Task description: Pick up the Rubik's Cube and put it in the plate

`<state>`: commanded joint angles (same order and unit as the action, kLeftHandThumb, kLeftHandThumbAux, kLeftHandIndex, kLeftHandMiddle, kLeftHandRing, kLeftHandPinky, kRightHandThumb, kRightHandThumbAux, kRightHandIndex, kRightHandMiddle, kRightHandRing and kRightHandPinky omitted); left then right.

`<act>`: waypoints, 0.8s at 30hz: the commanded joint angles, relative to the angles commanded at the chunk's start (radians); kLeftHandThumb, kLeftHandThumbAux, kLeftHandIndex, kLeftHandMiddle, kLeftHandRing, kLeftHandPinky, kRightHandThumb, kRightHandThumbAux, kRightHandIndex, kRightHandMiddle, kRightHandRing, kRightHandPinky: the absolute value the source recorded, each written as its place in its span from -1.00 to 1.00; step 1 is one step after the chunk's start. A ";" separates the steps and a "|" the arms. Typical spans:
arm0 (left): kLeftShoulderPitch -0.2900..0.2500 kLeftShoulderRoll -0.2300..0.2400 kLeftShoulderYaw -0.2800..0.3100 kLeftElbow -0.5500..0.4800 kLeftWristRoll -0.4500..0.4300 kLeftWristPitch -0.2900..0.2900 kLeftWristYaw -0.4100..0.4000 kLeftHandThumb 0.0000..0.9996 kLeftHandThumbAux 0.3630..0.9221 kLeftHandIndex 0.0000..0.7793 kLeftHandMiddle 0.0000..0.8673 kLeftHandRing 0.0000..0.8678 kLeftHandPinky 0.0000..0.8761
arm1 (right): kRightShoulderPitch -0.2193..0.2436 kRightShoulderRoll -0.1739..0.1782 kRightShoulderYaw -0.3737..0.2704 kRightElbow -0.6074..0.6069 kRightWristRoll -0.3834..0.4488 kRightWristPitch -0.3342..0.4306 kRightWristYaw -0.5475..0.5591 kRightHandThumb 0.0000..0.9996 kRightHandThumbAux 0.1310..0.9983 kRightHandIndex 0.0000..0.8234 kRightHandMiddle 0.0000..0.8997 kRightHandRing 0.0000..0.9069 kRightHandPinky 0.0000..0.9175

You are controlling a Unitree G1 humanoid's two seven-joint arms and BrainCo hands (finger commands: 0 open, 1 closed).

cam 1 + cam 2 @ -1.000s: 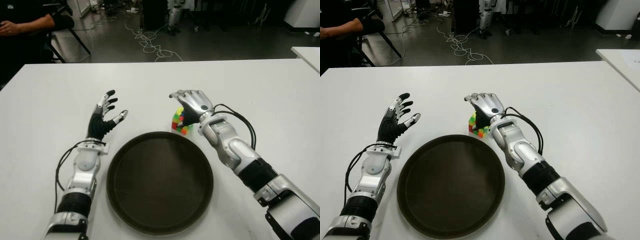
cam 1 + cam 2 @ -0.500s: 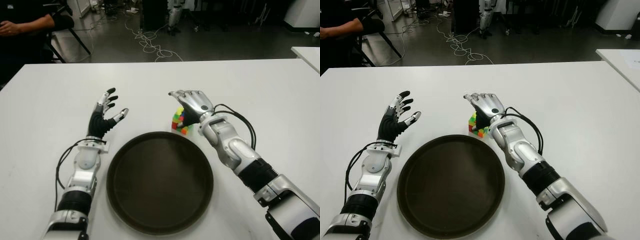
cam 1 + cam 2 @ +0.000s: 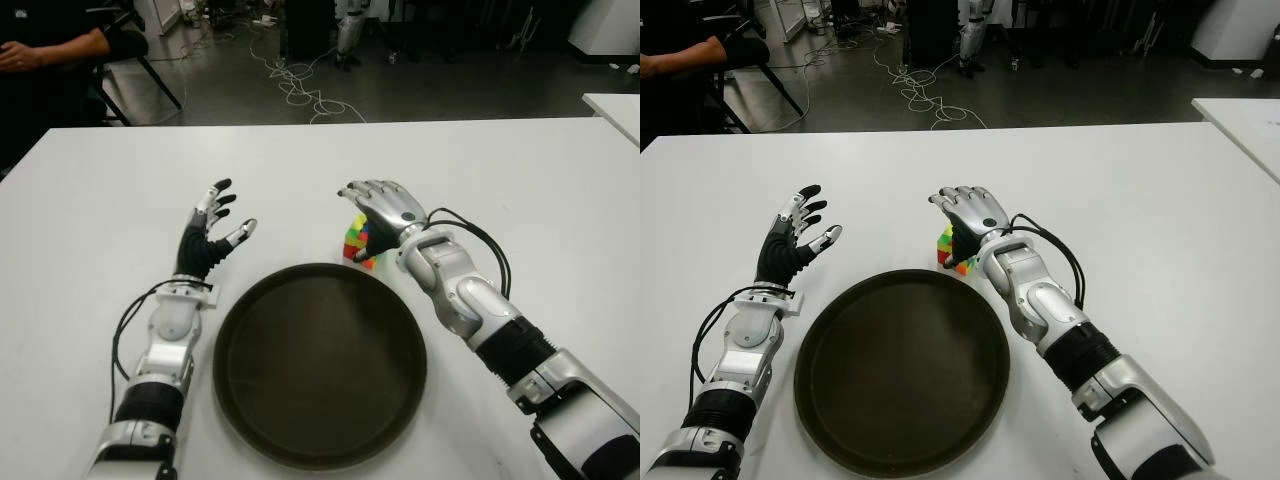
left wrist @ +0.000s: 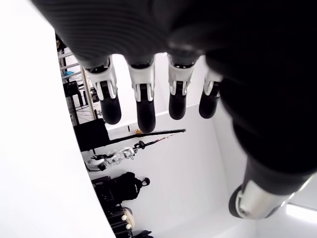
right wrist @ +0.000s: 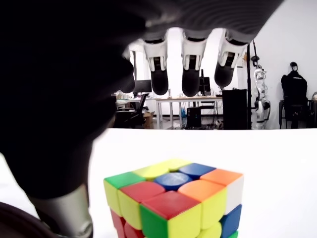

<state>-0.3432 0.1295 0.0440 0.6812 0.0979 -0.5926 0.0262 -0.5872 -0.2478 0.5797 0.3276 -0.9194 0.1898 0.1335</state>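
With the right robot hand held spread and empty directly above the Rubik's Cube, which sits on the tabletop just beyond the plate, the cube could be nudged away if fingers close unevenly

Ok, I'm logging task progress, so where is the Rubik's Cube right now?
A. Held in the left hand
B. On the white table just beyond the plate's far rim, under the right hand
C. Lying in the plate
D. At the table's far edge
B: the Rubik's Cube sits on the table just past the plate, with the right hand open above it; the left hand holds nothing.
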 joint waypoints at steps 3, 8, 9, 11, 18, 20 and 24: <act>-0.002 0.001 -0.001 0.006 0.000 -0.006 0.000 -0.72 0.13 -0.76 -0.74 -0.73 -0.72 | -0.003 0.002 0.003 -0.003 -0.005 0.018 0.025 -1.00 0.59 -0.86 -0.81 -0.80 -0.82; -0.005 0.001 0.000 0.015 -0.001 -0.017 0.000 -0.69 0.14 -0.76 -0.73 -0.72 -0.69 | -0.005 0.004 0.006 -0.008 -0.010 0.042 0.049 -1.00 0.54 -0.90 -0.85 -0.86 -0.87; -0.005 0.001 0.000 0.016 -0.002 -0.018 -0.001 -0.69 0.14 -0.75 -0.74 -0.72 -0.69 | -0.005 0.004 0.006 -0.009 -0.010 0.044 0.049 -1.00 0.53 -0.91 -0.86 -0.87 -0.87; -0.006 0.001 0.001 0.019 -0.004 -0.020 -0.002 -0.68 0.15 -0.75 -0.74 -0.72 -0.69 | -0.004 0.004 0.006 -0.010 -0.011 0.047 0.049 -1.00 0.53 -0.92 -0.87 -0.87 -0.88; -0.008 0.003 0.000 0.028 -0.003 -0.028 -0.002 -0.70 0.15 -0.75 -0.75 -0.71 -0.66 | -0.009 0.005 0.005 -0.001 -0.011 0.050 0.052 -1.00 0.54 -0.96 -0.93 -0.94 -0.92; -0.008 0.004 0.000 0.027 0.000 -0.028 0.000 -0.70 0.13 -0.75 -0.74 -0.71 -0.67 | -0.010 0.005 0.006 -0.002 -0.011 0.052 0.055 -1.00 0.54 -0.97 -0.94 -0.95 -0.92; -0.006 0.004 -0.001 0.024 0.003 -0.023 0.004 -0.70 0.08 -0.75 -0.74 -0.72 -0.68 | -0.010 0.006 0.006 -0.004 -0.011 0.053 0.056 -1.00 0.53 -0.98 -0.95 -0.96 -0.92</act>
<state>-0.3497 0.1330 0.0429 0.7050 0.1009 -0.6158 0.0303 -0.5970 -0.2421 0.5857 0.3241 -0.9309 0.2430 0.1891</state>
